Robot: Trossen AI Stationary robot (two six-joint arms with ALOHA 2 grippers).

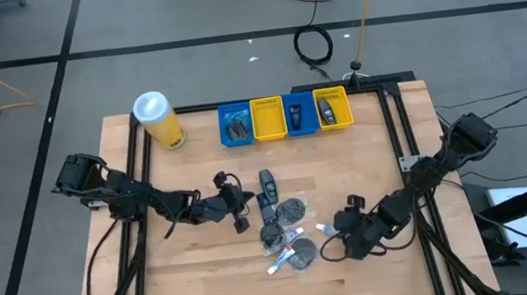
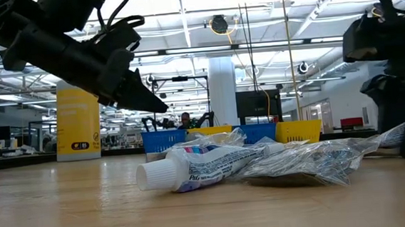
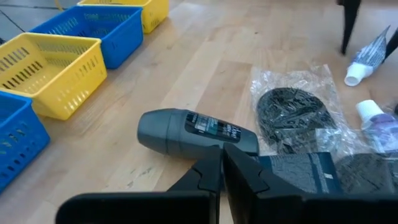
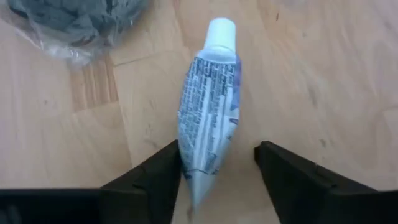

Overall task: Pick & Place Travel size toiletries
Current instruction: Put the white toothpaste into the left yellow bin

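The right gripper (image 4: 216, 165) hung low over the wooden table (image 1: 199, 276), its two fingers apart and straddling the crimped tail of a small white toothpaste tube (image 4: 207, 121). One finger lay against the tube's edge, the other stood clear, and the white cap pointed away from the gripper. Just beyond that cap lay a bagged dark disc (image 4: 74, 22). The left gripper (image 3: 221, 171) was clenched on nothing, its tips just short of a dark grey bottle (image 3: 186, 132) lying on its side. Beside that bottle sat another bagged disc (image 3: 291, 111) and further capped tubes.

In the high view the toiletries formed one cluster (image 1: 284, 231) at mid-table between the two arms, with bare wood on all sides of it. A row of blue and yellow bins (image 1: 285, 117) stood along the far edge, well apart from the cluster, and a yellow canister (image 1: 159, 120) stood next to the row. The low view showed a tube (image 2: 192, 168) lying flat among crinkled bags.
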